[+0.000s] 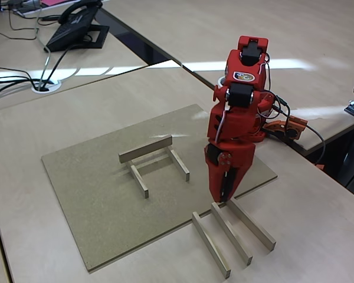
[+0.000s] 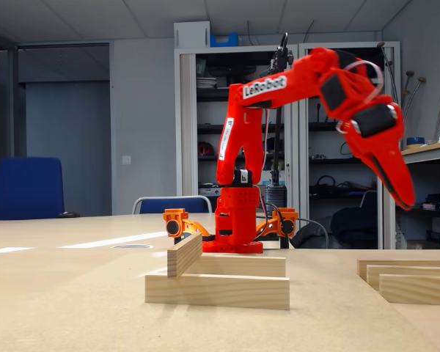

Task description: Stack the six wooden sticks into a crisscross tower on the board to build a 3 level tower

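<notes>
1. Where you look down in a fixed view, your red gripper (image 1: 225,197) points down at the far end of the middle of three loose sticks (image 1: 230,233) lying side by side on the table just off the board (image 1: 94,194). Three sticks of the tower (image 1: 153,160) sit on the board: two parallel, one across their far ends. The jaws are closed.
2. In the low fixed view, your gripper (image 2: 403,194) hangs above the loose sticks at right, and the jaws look closed, holding nothing.
</notes>
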